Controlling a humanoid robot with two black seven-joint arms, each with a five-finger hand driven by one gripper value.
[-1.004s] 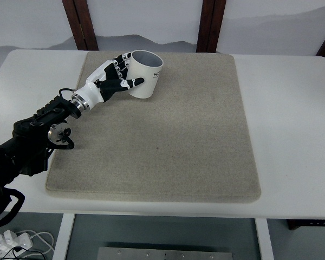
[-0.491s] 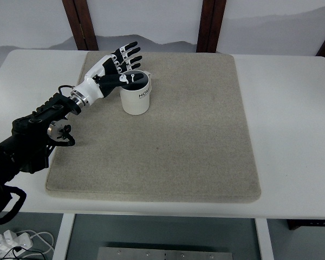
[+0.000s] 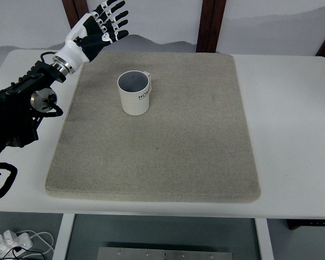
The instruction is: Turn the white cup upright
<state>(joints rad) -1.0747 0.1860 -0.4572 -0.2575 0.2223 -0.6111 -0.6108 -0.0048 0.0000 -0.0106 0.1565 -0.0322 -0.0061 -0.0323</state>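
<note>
A white cup (image 3: 134, 93) stands upright on the beige mat (image 3: 162, 141), mouth up, with dark print on its side. My left hand (image 3: 102, 24) is up at the far left, above the table's back edge, well clear of the cup. Its fingers (image 3: 115, 15) are spread and hold nothing. The black left arm (image 3: 21, 105) comes in along the left edge. The right arm is out of view.
The mat lies on a white table (image 3: 292, 119). Dark wooden posts (image 3: 208, 24) stand behind the table against the wall. Cables and a plug (image 3: 11, 241) lie on the floor at the bottom left.
The cup went from tilted in my left hand to standing upright on the mat. The hand let go and pulled back up and to the left, away from the cup.
</note>
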